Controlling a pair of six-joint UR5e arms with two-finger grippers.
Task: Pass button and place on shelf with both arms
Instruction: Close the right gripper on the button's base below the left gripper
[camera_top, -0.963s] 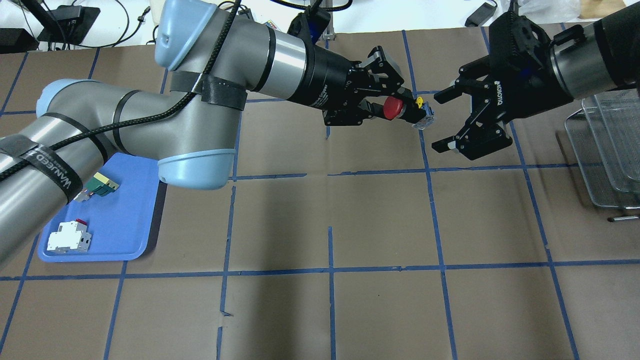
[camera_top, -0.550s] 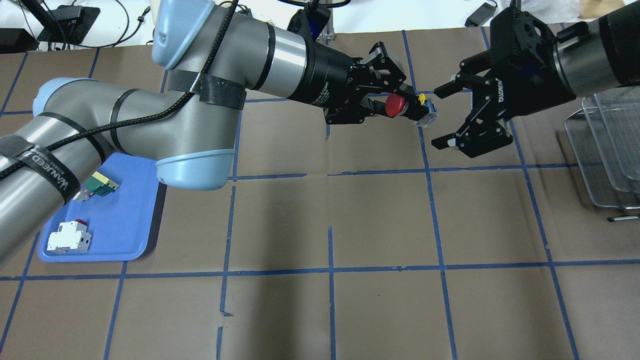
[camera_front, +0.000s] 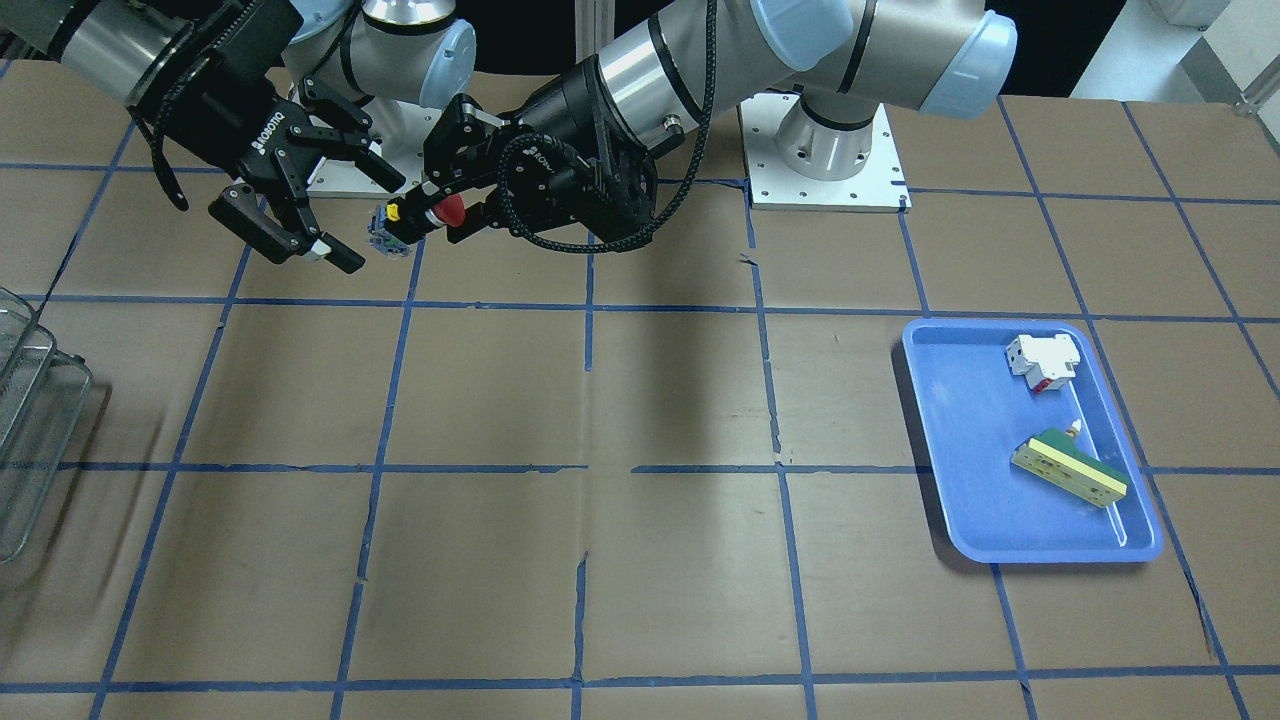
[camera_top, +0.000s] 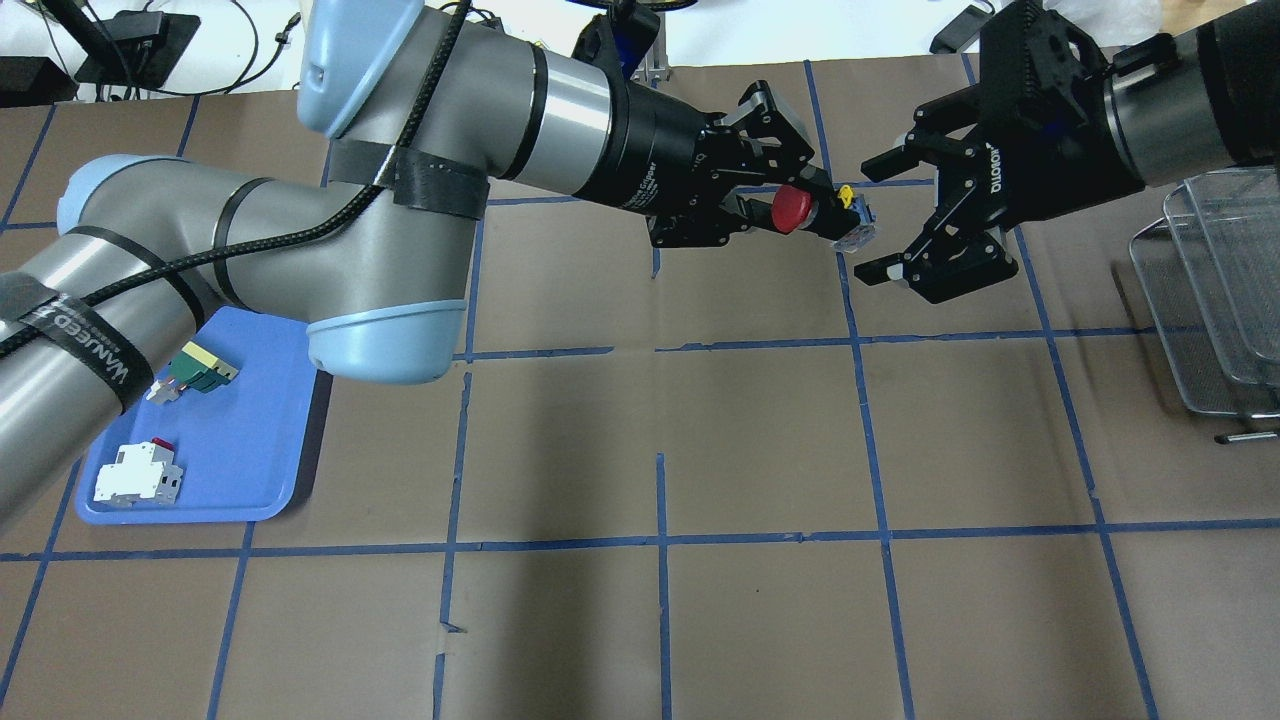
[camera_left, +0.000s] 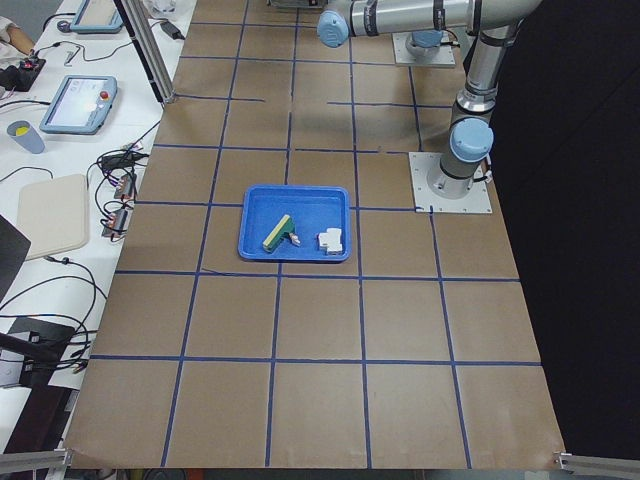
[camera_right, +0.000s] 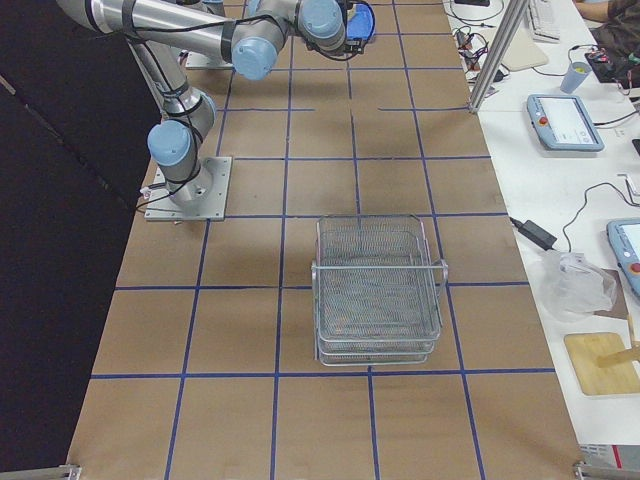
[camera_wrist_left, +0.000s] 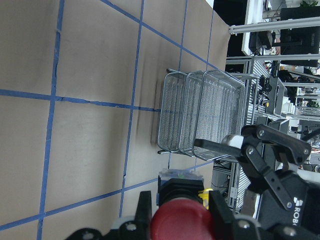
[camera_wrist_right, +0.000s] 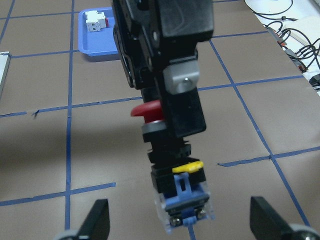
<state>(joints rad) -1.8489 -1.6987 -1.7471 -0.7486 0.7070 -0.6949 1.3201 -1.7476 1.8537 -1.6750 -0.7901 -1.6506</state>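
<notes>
- button (camera_top: 790, 208) is in the air above the table (camera_top: 660, 600), far-centre and slightly right in the overhead view; it lies roughly level, red cap toward the left arm, black-and-blue base pointing right
- left gripper (camera_top: 812, 210) is clamped on the button's body just past the red cap; the yellow tab and blue base stick out beyond its fingers
- right gripper (camera_top: 872, 222) is spread wide and faces the button's base; right wrist view shows one fingertip on each side of the base, gaps on both sides, no contact
- shelf (camera_right: 380, 300) stands on the table at the right edge, well apart from both grippers
- blue tray (camera_top: 250, 450) sits on the left, under the left arm's elbow
- on the tray: green-and-cream bar (camera_top: 203, 368) at the far end, white-and-red block (camera_top: 138, 478) at the near end, apart from each other
</notes>
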